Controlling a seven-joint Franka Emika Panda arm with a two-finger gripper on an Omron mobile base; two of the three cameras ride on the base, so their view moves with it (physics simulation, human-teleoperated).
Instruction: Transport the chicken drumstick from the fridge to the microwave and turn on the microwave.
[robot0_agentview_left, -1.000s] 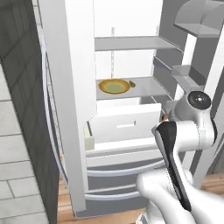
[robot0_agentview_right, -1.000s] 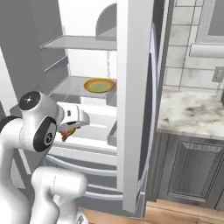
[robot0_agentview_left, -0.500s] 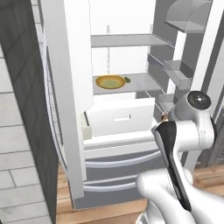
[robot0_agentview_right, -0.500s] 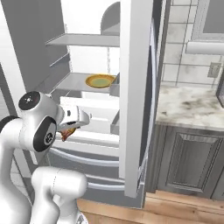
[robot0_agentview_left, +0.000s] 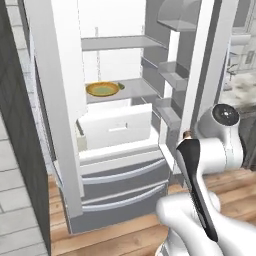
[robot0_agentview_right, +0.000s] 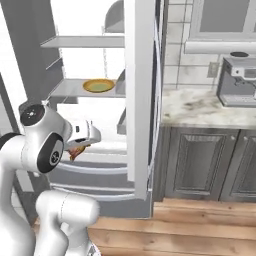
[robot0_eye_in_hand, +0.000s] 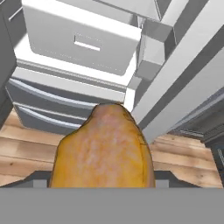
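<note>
The golden-brown chicken drumstick (robot0_eye_in_hand: 103, 151) sits between my gripper (robot0_eye_in_hand: 103, 175) fingers, which are shut on it, and it covers the lower middle of the hand view. From the right base view the drumstick (robot0_agentview_right: 75, 151) hangs under the gripper (robot0_agentview_right: 80, 144), just in front of the fridge's lower drawers. The fridge (robot0_agentview_left: 116, 126) stands open, with white shelves and a pulled-out drawer. The microwave is out of view.
A yellow plate (robot0_agentview_left: 102, 89) rests on the fridge's middle shelf. The open fridge door (robot0_agentview_right: 140, 95) stands between my arm and a marble-topped counter (robot0_agentview_right: 200, 107) with grey cabinets. A coffee machine (robot0_agentview_right: 239, 80) stands on the counter. A wooden floor (robot0_agentview_right: 200, 225) lies below.
The whole scene has slid left in both base views, so the base has moved; more counter and the coffee machine now show. The drumstick stays in the gripper.
</note>
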